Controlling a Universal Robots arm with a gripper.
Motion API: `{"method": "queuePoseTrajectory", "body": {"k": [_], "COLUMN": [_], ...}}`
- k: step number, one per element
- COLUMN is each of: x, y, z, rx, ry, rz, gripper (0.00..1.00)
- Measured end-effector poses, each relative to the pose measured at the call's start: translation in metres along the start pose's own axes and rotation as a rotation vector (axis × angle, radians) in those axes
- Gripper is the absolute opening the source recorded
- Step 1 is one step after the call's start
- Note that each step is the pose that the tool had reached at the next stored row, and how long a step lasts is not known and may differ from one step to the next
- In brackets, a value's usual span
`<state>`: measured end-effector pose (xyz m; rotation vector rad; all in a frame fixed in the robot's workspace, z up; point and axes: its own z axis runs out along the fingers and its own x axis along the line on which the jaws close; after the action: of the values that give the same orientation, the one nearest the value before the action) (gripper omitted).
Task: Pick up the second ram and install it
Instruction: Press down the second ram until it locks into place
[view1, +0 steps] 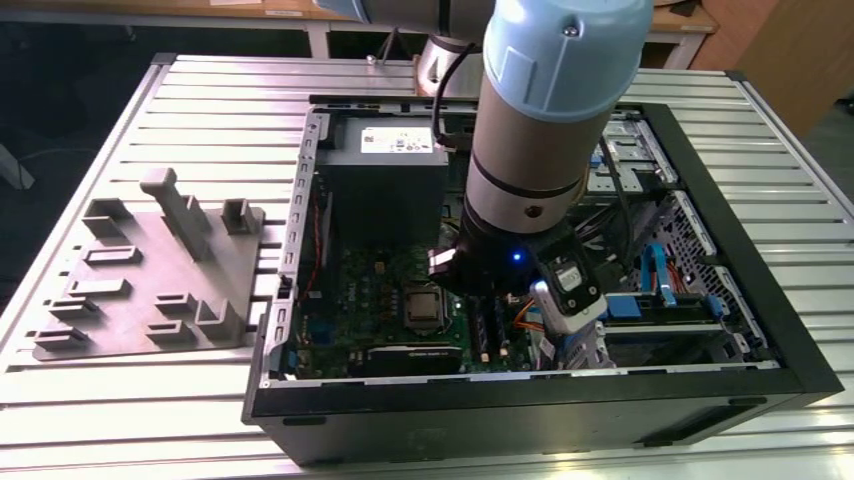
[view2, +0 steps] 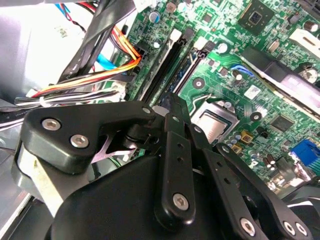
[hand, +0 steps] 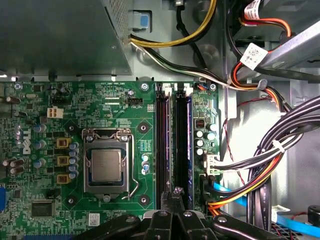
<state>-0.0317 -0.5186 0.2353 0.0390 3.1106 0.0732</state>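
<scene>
My tool (hand: 176, 196) shut, tips together, holding nothing | low over motherboard (hand: 75, 100) slots | ram (hand: 183, 145) seated in slot beside CPU socket (hand: 107, 165)

The exterior view looked down from above on the open black computer case (view1: 534, 390); both wrist views sat close over its green motherboard (hand: 75, 100).

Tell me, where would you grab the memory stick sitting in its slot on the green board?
Probably by the top long edge, near its middle, coming straight down from above. The memory stick stands on edge in its slot, so only that edge is free. Pinch its two flat faces. A neighbouring slot and cables crowd its sides.
</scene>
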Motion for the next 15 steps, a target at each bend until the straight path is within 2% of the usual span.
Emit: {"method": "queuePoseTrajectory", "body": {"k": [9,15], "x": [-0.0001,0.0000], "y": [-0.0029,-0.0032], "z": [0.0003,0.0046], "rx": [0.0015,0.0098], "ry": [0.0005,0.0003], "rz": [0.000,0.000], "gripper": [0.10,0.10]}}
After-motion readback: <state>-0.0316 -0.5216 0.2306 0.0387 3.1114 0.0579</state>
